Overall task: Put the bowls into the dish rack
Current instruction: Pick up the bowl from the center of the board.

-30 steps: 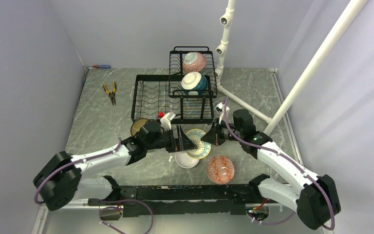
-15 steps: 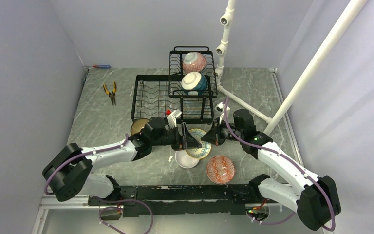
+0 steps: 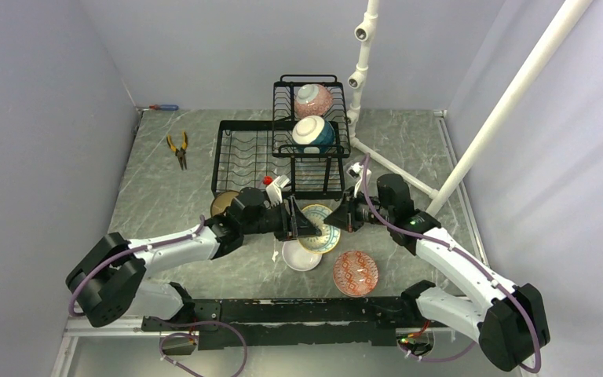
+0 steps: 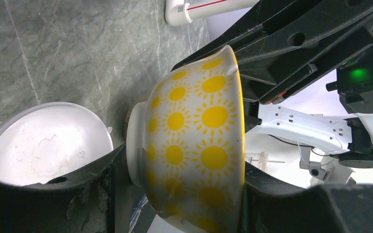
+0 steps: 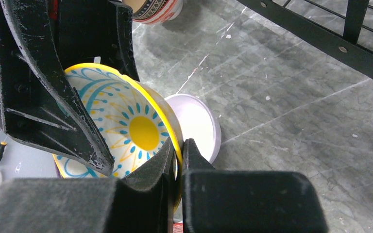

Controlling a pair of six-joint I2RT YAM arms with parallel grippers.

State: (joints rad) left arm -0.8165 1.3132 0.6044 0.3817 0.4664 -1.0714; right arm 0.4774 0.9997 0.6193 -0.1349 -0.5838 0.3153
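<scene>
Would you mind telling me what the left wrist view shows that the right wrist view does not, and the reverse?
Only the left wrist view shows the sun-dotted outside and foot of the yellow bowl, the white pipe and a green indicator light. Only the right wrist view shows that bowl's teal-patterned inside, the right tool pinching its rim, the dish rack and a patterned bowl. Both show the yellow bowl on edge, the left tool straddling it, and the white bowl on the table.
</scene>
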